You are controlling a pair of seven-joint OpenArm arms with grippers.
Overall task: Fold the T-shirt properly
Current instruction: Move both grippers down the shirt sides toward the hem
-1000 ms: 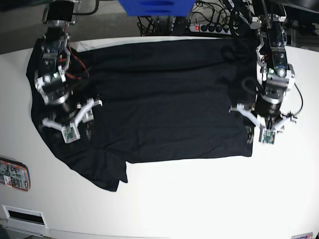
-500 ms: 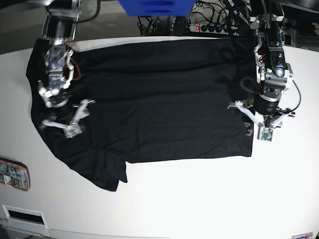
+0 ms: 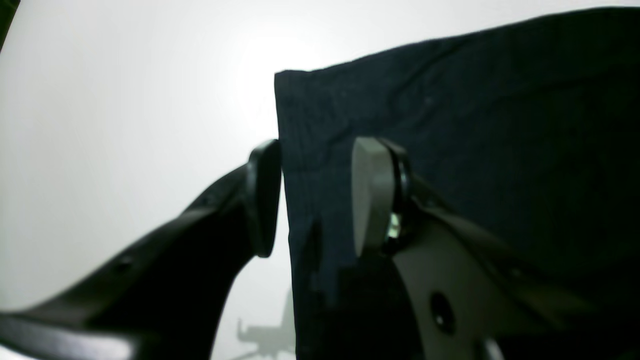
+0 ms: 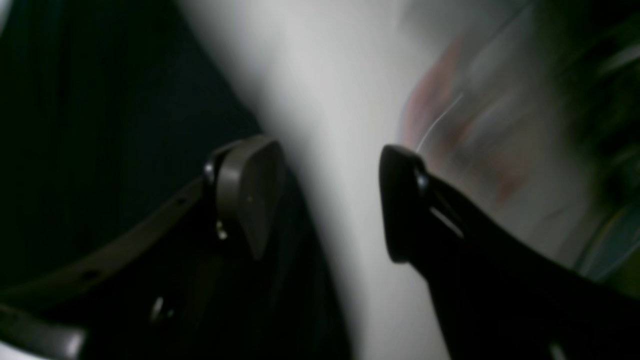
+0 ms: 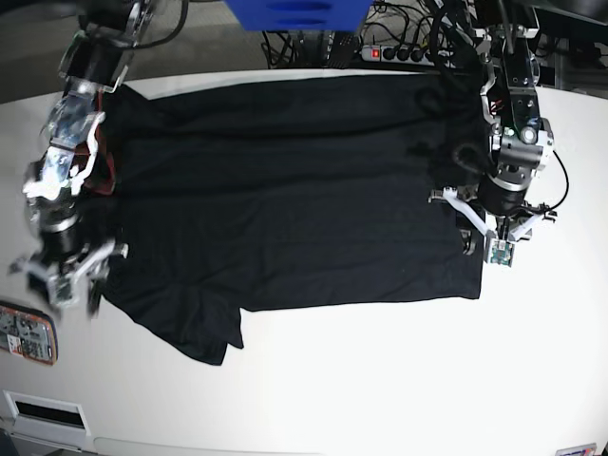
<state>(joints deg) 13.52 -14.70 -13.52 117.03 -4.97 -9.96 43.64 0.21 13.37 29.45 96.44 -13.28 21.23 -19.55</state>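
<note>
**A:** Start at the fingers. What is the left gripper (image 3: 312, 200) doing?

**B:** In the left wrist view its two pads stand apart with the side edge of the T-shirt (image 3: 450, 125) running up between them. One pad (image 3: 264, 197) sits over bare table (image 3: 125, 100) just off the hem, the other (image 3: 367, 192) over the cloth. Released, then, straddling the edge but not pinching it.

**A:** And the right gripper (image 4: 330, 200)?

**B:** Also spread, nothing between the jaws. The right wrist view is smeared, so I'd judge that arm is moving. One pad (image 4: 250, 192) is over black fabric at the left of the frame, the other over white tabletop.

**A:** Where does the shirt lie overall?

**B:** In the base view the T-shirt (image 5: 285, 190) is spread flat across the upper middle of the table (image 5: 380, 380), with a sleeve hanging toward the lower left. The right gripper (image 5: 59, 280) is at the far left edge of the frame beside the cloth; the left gripper (image 5: 494, 237) is at the shirt's right edge.

**A:** So which step?

**B:** Lining up grasps for a first fold, I'd say. Next, both grippers need to settle on the cloth edges and close on them, ideally catching both layers.
</note>
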